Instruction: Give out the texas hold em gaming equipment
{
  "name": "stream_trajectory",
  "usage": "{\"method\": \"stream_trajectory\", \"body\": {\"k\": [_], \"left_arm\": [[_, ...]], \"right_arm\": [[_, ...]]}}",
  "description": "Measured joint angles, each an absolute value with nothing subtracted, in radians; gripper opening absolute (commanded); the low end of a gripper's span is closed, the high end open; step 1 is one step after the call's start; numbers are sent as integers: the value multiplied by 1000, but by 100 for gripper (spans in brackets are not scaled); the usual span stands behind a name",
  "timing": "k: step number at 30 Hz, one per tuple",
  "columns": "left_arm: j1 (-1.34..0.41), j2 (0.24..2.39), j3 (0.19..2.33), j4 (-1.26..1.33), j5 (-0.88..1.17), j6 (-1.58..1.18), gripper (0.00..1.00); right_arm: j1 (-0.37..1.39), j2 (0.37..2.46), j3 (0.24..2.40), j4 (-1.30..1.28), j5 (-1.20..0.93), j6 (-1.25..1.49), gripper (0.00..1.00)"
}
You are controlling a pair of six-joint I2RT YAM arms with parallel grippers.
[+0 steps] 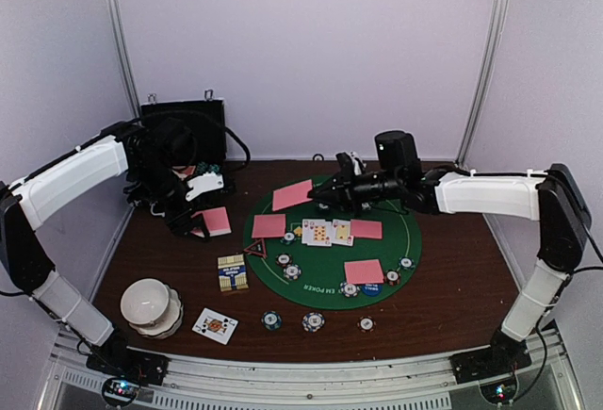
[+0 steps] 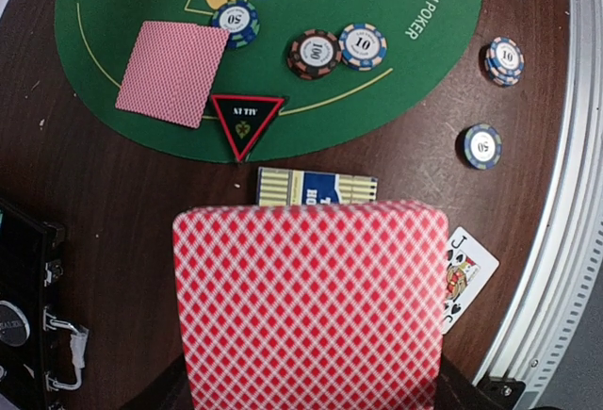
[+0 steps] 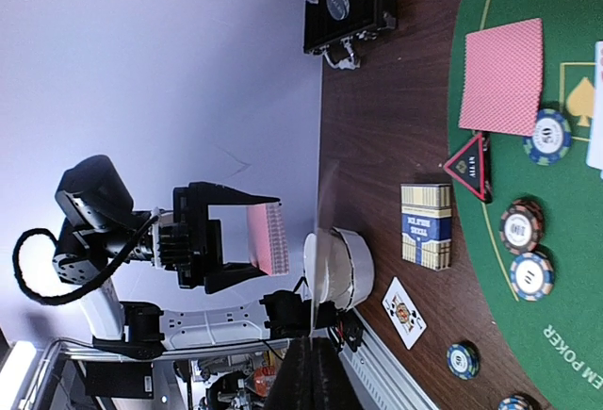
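While left gripper clamps a deck of pink-backed cards, right gripper shut, load unclear, you're mid-deal; next: set it flat on the green mat.

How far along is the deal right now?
Done: face-up cards, face-down cards and chips lie on the green mat. In hand: left tool holds a deck of pink-backed cards; right tool seems to pinch a card. Left: placing both; more chips sit in the black case.

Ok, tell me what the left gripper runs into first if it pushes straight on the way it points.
Probably the blue card box on the table, just past the deck the left gripper holds; depth is hard to judge.
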State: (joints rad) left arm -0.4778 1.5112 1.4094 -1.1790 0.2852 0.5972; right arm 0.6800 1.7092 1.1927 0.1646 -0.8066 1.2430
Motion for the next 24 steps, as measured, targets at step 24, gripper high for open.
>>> {"method": "stream_trajectory", "body": {"k": [24], "left_arm": [[-353,1500,1178,-1073,258,654,0]], "right_arm": [[335,1599,815,-106,-775,931,0]]}}
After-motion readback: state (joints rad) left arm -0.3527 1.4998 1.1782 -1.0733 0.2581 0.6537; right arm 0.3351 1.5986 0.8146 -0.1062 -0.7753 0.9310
